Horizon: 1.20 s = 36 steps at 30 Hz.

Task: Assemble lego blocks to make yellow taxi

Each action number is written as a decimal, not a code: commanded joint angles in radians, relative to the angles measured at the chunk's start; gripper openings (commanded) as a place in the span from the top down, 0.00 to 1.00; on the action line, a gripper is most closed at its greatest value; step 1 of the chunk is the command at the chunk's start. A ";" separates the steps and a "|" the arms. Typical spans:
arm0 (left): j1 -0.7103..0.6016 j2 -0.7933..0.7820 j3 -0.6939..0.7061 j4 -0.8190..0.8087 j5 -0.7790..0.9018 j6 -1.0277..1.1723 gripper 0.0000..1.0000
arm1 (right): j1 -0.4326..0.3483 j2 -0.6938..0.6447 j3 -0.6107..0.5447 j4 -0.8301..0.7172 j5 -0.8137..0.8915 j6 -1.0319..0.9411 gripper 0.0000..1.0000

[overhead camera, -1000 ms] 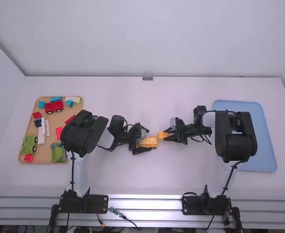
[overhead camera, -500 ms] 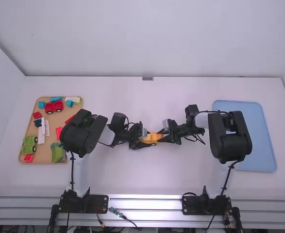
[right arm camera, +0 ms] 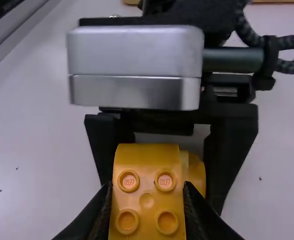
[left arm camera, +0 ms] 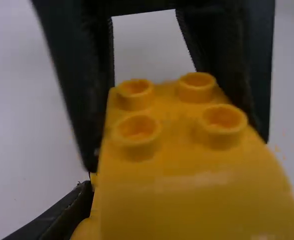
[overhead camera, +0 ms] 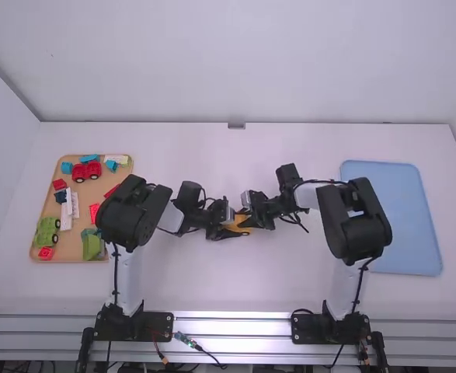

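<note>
The two grippers meet near the middle of the high view, over the white table (overhead camera: 235, 284). The right gripper (right arm camera: 148, 192) has the studded yellow block (left arm camera: 187, 200) pinched between its fingers. The left gripper (overhead camera: 234, 223) looks closed around the other yellow block (right arm camera: 196, 175), which sits just left of the first one. Both look like taxi parts.

I think the job now is to fit the two blocks together. I can't tell if they have clicked, because the place where they meet is hidden.

To do it well, the left gripper should be like a strong hand that does not wiggle. The right one should match the edges first, so the bumps and holes face each other. Then it should push straight and slow, not slanted. If one side sits higher, ease off a tiny bit, make it flat and push again. A crooked push could spin a block or pop it out of the fingers. Squeeze firmly, but keep the fingertips out of the crack, and don't let the two grippers bump.

When there is no gap all around, open only one gripper, gently. The other should hold on, so the taxi does not drop.
</note>
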 commanded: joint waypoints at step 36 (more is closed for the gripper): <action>-0.004 0.020 -0.013 -0.052 -0.106 -0.004 0.50 | 0.033 -0.020 -0.021 -0.003 0.046 0.063 0.97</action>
